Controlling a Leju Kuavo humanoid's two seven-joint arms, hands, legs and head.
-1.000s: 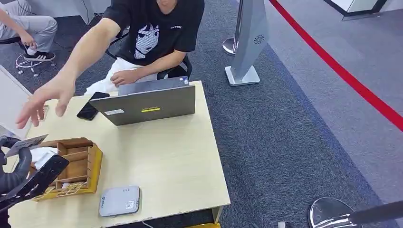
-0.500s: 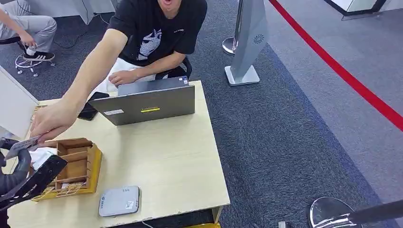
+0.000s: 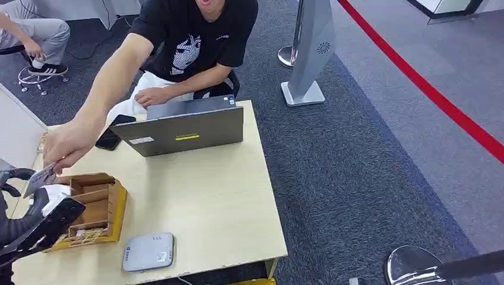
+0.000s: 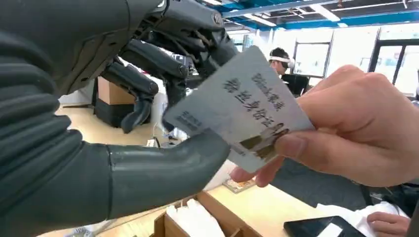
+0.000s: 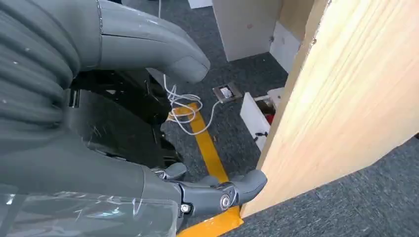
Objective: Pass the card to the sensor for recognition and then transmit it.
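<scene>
Standing beside it, I take in the pale wooden desk [image 3: 208, 196] first, with a person in a black shirt [image 3: 190, 35] seated behind it and leaning far across. An open grey laptop [image 3: 181, 127] stands near the back edge, and a black phone [image 3: 113, 133] sits just beside it. Toward the front, a wooden organizer box [image 3: 95, 205] with compartments stands near the flat grey card sensor [image 3: 148, 252], the two a little apart.

At the desk's left end the robot's left hand [image 3: 24, 205] is raised above the organizer box. Its thick thumb and dark fingers [image 4: 148, 59] are closed on the card [image 4: 237, 106] — thumb under one face, fingers over the other. The person's hand [image 4: 356, 128] pinches the opposite end of the same card, so both hold it at once, in the air and tilted, well clear of the sensor. Printed characters and a small picture show on the card's face.

The right hand [image 5: 197, 190] hangs low beside the desk's edge, above carpet and a yellow floor stripe [image 5: 207, 148] — holding nothing, its fingers loosely curled and apart.
</scene>
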